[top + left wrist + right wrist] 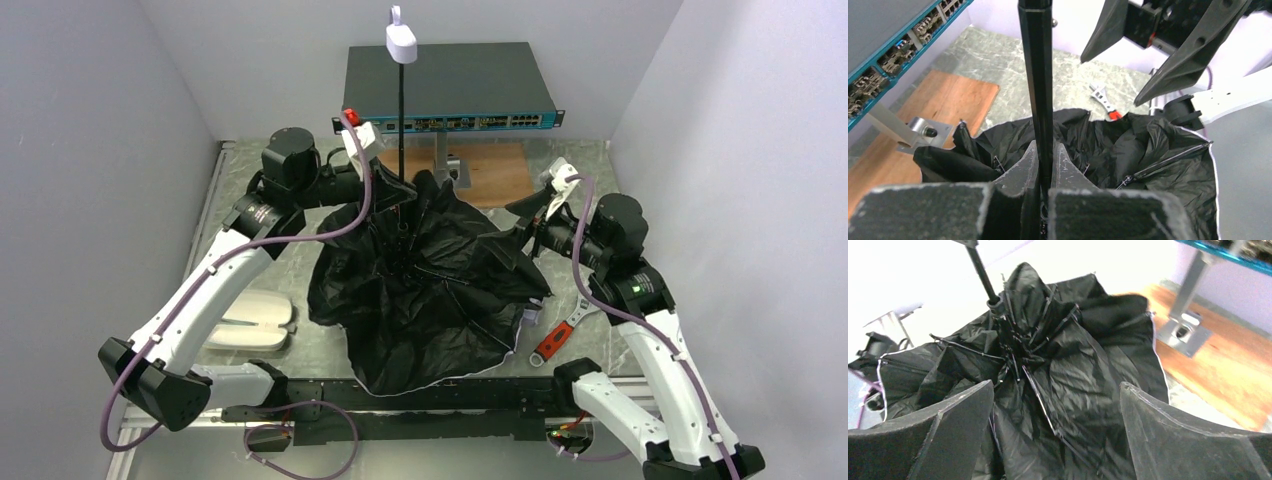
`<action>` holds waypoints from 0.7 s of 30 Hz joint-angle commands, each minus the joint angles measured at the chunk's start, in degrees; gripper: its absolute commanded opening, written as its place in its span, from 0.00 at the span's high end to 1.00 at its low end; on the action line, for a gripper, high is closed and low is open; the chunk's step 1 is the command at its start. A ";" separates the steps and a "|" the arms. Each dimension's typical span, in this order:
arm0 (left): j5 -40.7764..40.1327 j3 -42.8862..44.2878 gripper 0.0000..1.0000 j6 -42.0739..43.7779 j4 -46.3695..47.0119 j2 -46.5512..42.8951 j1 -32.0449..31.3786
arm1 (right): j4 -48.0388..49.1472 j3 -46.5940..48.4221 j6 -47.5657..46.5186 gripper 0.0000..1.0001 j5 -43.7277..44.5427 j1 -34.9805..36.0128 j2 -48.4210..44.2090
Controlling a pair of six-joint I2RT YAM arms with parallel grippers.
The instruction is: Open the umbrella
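Clamping umbrella [430, 280] shaft [1035, 75] w/ L gripper [1044, 150]; R gripper [1057, 386], wide open at 2 o'clock, should spread canopy [1073, 365] slowly.

The top camera looks down from high behind the arms [215, 290] at the whole desk [315, 350]. Each wrist camera peeks over its own jaws, very close to the umbrella [430, 280], one from each side. All three see it.
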 commanded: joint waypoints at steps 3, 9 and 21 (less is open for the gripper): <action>7.09 3.93 1.00 -10.20 9.87 -0.12 0.38 | 17.08 -2.39 0.15 0.10 -4.66 6.52 3.59; 7.91 4.29 1.00 -10.17 9.80 0.48 -1.06 | 20.85 0.65 -5.21 0.10 0.66 16.88 11.17; 8.18 2.98 1.00 -11.13 11.07 0.13 -1.90 | 30.97 2.08 -6.09 0.39 2.40 20.97 19.01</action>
